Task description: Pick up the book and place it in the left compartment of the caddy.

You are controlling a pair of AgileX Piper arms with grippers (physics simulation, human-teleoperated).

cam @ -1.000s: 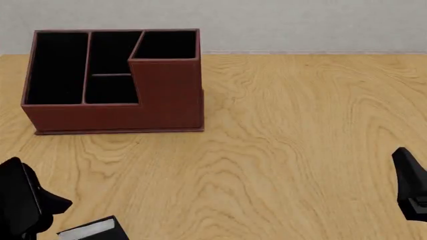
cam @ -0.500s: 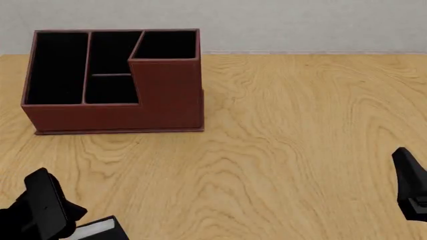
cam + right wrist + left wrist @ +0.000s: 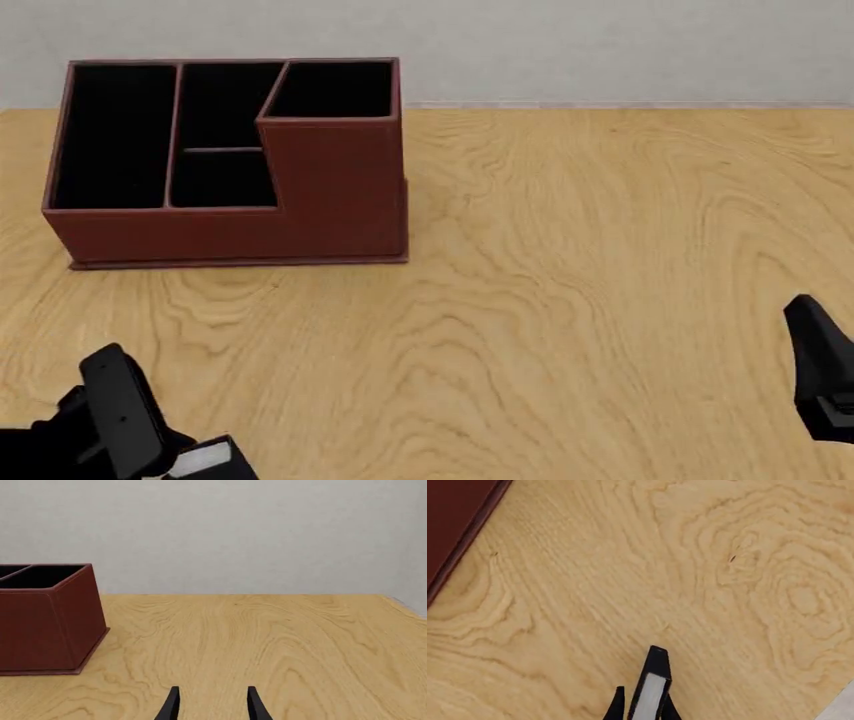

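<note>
The left gripper (image 3: pixel 642 707) has its two fingers on either side of the book (image 3: pixel 650 692), which lies at 7 o'clock on the table (image 3: pixel 601 300). I cannot tell if it squeezes yet. Next it should pinch, lift, and carry the book toward 11 o'clock to the caddy (image 3: pixel 227 235) and its left compartment (image 3: pixel 114 135). The right gripper (image 3: pixel 212 705) is narrowly open and holds nothing.

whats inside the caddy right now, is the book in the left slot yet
Nothing shows inside the caddy: the left compartment and other slots look plain black, though their floors are partly hidden by the walls. The book is by the left gripper at the table's near edge.
</note>
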